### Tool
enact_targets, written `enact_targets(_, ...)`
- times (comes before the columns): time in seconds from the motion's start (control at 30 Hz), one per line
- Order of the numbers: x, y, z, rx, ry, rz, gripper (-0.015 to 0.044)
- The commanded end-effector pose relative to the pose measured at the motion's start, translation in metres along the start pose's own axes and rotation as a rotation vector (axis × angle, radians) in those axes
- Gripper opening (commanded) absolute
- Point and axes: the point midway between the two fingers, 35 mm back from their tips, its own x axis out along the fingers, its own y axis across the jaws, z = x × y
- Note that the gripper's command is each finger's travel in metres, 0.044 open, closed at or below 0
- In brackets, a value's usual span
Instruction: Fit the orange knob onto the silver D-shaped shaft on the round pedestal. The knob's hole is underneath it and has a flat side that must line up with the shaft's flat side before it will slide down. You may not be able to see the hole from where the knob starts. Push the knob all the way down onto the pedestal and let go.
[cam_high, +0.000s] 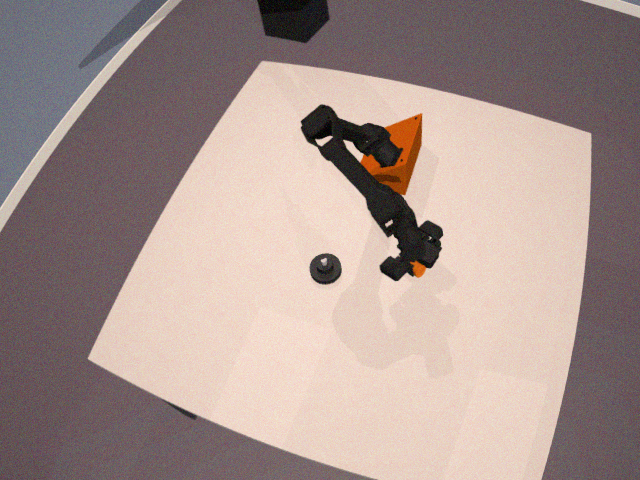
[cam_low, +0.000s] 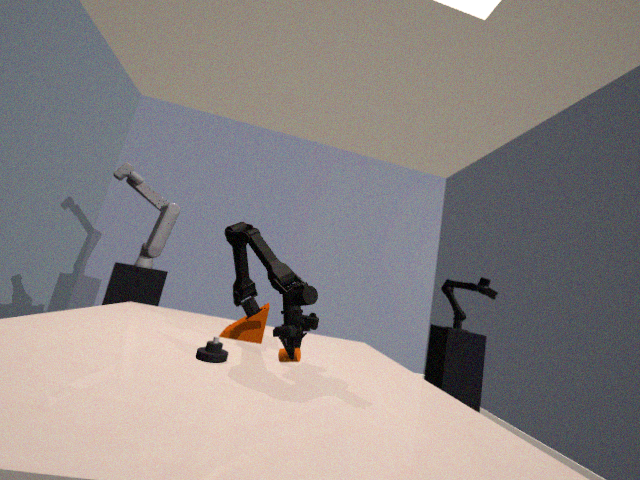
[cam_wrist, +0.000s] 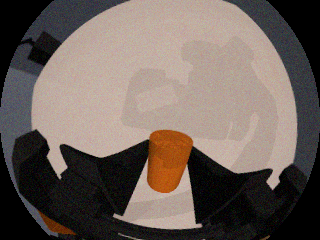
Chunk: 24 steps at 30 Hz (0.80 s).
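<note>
The orange knob (cam_high: 419, 269) (cam_low: 283, 355) (cam_wrist: 166, 175) lies on its side, its long axis level. My gripper (cam_high: 415, 268) (cam_low: 291, 354) (cam_wrist: 169, 146) points down and is shut on the knob, one finger against each side. Whether the knob touches the table or is just above it is hard to tell. No hole shows on its visible surfaces. The dark round pedestal (cam_high: 325, 279) (cam_low: 211, 355) stands upright, to the left of the gripper in the top and exterior views. Its silver shaft (cam_high: 324, 261) (cam_low: 216, 340) points up, bare; its flat side is too small to make out.
The orange wedge-shaped base (cam_high: 412, 165) (cam_low: 262, 330) of my arm stands behind the gripper and pedestal. The pale table (cam_high: 206, 310) (cam_low: 155, 413) carries the arm's shadow. Two other arms stand on dark blocks beyond the table in the exterior view.
</note>
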Motion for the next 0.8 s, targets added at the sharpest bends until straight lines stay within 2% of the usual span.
enact_targets(0.0, -0.003, 0.001, -0.004, -0.002, -0.067, 0.003, 0.018)
enact_targets(0.77, -0.013, 0.001, -0.023, -0.004, -0.399, 0.009, 0.018)
